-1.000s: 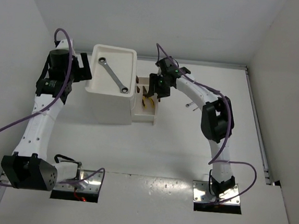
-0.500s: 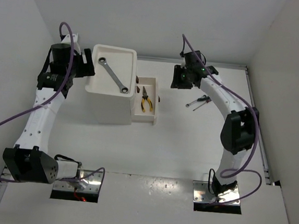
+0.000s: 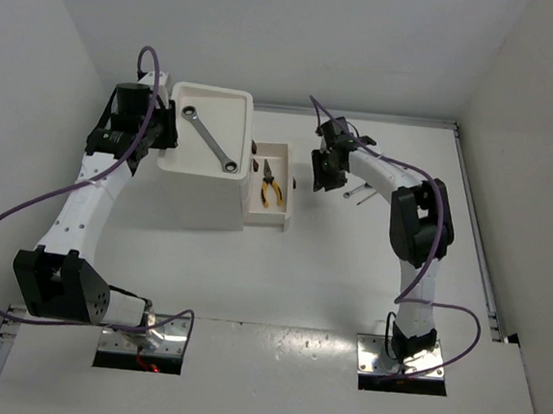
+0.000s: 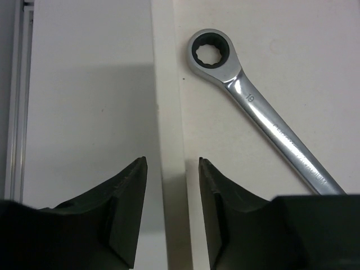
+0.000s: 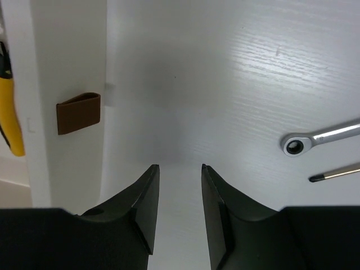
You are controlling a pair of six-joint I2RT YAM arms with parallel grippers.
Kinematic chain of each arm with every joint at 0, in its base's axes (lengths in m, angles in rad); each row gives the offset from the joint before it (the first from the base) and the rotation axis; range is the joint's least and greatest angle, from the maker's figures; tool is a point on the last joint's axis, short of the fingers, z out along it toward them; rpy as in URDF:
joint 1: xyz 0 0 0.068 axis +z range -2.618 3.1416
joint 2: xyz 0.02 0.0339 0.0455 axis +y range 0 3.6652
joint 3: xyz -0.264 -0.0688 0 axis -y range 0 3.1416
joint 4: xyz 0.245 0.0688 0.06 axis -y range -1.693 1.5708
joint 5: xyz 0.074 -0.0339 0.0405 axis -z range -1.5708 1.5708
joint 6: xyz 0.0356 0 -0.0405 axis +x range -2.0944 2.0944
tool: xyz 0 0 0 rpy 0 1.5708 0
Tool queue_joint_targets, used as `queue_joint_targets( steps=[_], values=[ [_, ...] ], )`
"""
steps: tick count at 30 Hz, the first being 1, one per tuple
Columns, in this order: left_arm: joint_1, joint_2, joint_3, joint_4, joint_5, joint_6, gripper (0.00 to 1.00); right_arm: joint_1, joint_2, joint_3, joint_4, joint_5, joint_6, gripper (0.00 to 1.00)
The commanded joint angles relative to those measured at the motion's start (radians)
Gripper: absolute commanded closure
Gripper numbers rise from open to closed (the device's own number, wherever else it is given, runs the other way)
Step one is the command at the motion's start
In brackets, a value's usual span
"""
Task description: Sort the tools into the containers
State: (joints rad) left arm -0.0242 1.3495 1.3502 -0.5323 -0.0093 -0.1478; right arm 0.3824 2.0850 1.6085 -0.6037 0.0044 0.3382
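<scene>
The sorting looks part done: a long silver ring wrench (image 3: 210,141) lies slantwise in the shallow rimmed tray (image 4: 166,84) on top of the white plastic drawer unit (image 3: 209,201), and the yellow-handled pliers (image 3: 272,183) lie in the white drawer (image 3: 266,218) pulled out to its right. The left gripper (image 4: 171,169) is at the tray's left edge with its jaws parted and the rim running between them. It has hold of nothing, and from the wrist view a sliver of space shows on each side of the rim, so I'd call it straddling, not pinching. The right gripper (image 5: 180,169) hangs low over the bare white bench (image 3: 348,271) just beside the open drawer's front, jaws partly open and empty, with the small dark reddish-brown handle (image 5: 79,112) off to one side of it. On the other side, near at hand on the bench, lie a second slim silver wrench (image 5: 320,136) and a thin dark-tipped screwdriver (image 5: 334,172), close together and not yet put away. My guess is the right arm is between tools. Its next move would be to swing over those two, settle the jaws across one slim shaft without nudging its neighbour, and carry it to a compartment; or else push that drawer home first.
</scene>
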Motion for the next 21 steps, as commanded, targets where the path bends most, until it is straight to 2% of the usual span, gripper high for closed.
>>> queue_joint_targets(
  steps=[1, 2, 3, 6, 7, 8, 14, 21],
  values=[
    [-0.026, -0.006, 0.006, 0.008, -0.024, 0.031, 0.60, 0.026, 0.032, 0.051, 0.033, 0.022, -0.013, 0.64],
    [-0.026, -0.006, 0.006, 0.008, -0.034, 0.031, 0.63, 0.026, 0.053, 0.051, 0.033, 0.022, -0.013, 0.64],
    [-0.037, -0.006, 0.006, 0.008, -0.043, 0.031, 0.74, 0.026, 0.063, 0.063, 0.033, 0.035, -0.004, 0.64],
    [-0.048, 0.003, 0.006, 0.008, -0.066, 0.031, 0.89, 0.035, 0.085, 0.076, 0.044, 0.035, 0.005, 0.64],
    [-0.048, 0.004, 0.006, 0.008, -0.066, 0.031, 0.98, 0.044, 0.086, 0.076, 0.054, 0.046, 0.005, 0.64],
    [-0.059, 0.004, 0.006, 0.008, -0.079, 0.031, 1.00, 0.044, 0.096, 0.085, 0.055, 0.046, 0.005, 0.64],
    [-0.077, 0.004, -0.013, -0.001, -0.122, 0.021, 1.00, 0.084, 0.116, 0.108, 0.085, 0.046, 0.038, 0.64],
    [-0.086, -0.006, -0.042, -0.001, -0.123, -0.032, 1.00, 0.124, 0.155, 0.149, 0.114, -0.140, 0.156, 0.64]
  ],
)
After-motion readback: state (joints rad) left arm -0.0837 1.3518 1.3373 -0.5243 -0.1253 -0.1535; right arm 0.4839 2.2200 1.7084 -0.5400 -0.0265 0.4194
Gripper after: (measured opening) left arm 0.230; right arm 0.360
